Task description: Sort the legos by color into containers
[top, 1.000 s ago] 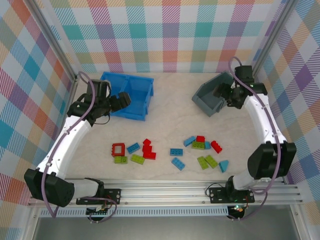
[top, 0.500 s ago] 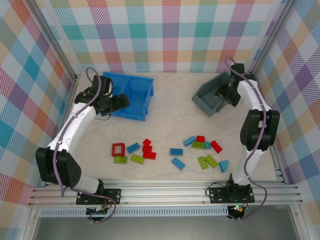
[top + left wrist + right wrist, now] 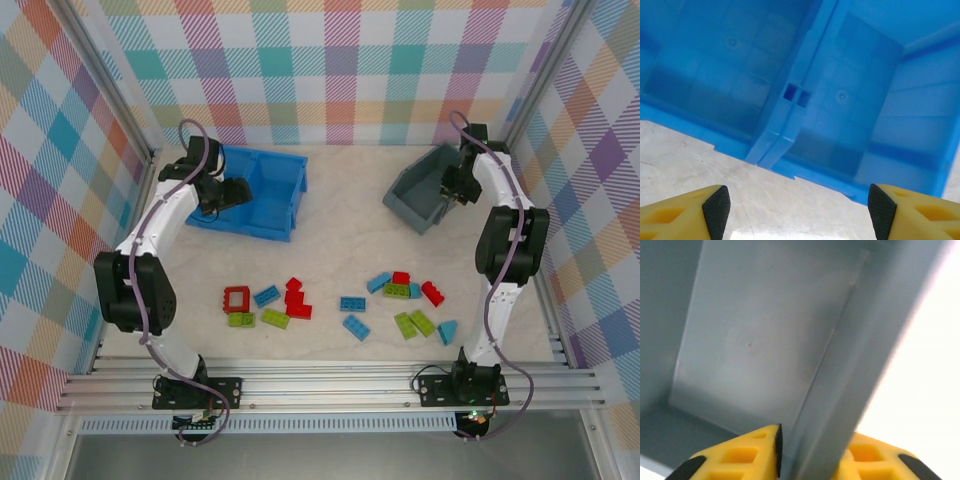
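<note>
Small studded plastic bricks (image 3: 352, 303) in red, lime green and blue lie scattered on the pale surface (image 3: 340, 225). The left tool (image 3: 797, 205) hangs spread before the bright blue two-compartment plastic bin (image 3: 790, 125). The right tool (image 3: 812, 450) pinches a wall of the dark grey plastic bin (image 3: 865, 340).

Pale marbled table (image 3: 340, 230): blue two-compartment bin (image 3: 275, 222) far left, grey bin (image 3: 412, 200) far right, red/green/blue legos (image 3: 353, 303) scattered near-centre.

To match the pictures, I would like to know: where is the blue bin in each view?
Top external: blue bin, upper left, at the left gripper.
Left wrist: blue bin across the upper picture, beyond the yellow fingers.
Shared landmark: its middle divider.
</note>
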`<state>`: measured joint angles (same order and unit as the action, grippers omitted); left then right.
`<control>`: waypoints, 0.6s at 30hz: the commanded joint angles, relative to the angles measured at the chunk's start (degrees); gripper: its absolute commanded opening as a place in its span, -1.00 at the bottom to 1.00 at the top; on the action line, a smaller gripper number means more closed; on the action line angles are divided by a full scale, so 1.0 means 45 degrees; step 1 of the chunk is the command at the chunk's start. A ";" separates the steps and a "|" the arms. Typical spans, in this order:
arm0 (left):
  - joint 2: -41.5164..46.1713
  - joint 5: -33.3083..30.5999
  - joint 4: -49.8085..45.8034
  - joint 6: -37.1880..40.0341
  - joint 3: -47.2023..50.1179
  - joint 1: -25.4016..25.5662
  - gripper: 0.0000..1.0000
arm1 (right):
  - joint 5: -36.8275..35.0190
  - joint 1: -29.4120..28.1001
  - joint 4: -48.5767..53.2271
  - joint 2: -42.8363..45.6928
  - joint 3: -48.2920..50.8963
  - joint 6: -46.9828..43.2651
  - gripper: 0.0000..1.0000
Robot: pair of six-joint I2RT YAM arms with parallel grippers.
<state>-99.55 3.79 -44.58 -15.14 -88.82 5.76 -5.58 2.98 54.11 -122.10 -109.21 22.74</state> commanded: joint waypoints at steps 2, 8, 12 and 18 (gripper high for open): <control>-0.0596 -0.0197 -0.0072 0.0839 -0.0986 -0.0225 0.49 | -0.0319 -0.0290 0.0321 0.0214 -0.0078 -0.1215 -0.70; -0.2254 -0.0410 -0.0712 0.1418 -0.2481 -0.0245 0.33 | -0.0387 -0.1050 0.0448 0.0721 -0.0019 -0.1773 -0.79; -0.3338 -0.0557 -0.1091 0.1883 -0.3252 -0.0244 0.24 | 0.0238 -0.1381 0.0320 0.1057 0.0318 -0.1733 -0.81; -0.4244 -0.0335 -0.0968 0.2275 -0.3534 -0.0245 0.08 | 0.0976 -0.1867 0.0514 0.1021 0.0227 -0.1851 -0.82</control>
<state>-117.84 2.31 -46.96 -6.87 -103.02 5.48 -4.34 -4.69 55.64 -120.25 -107.77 15.49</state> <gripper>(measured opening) 0.545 0.137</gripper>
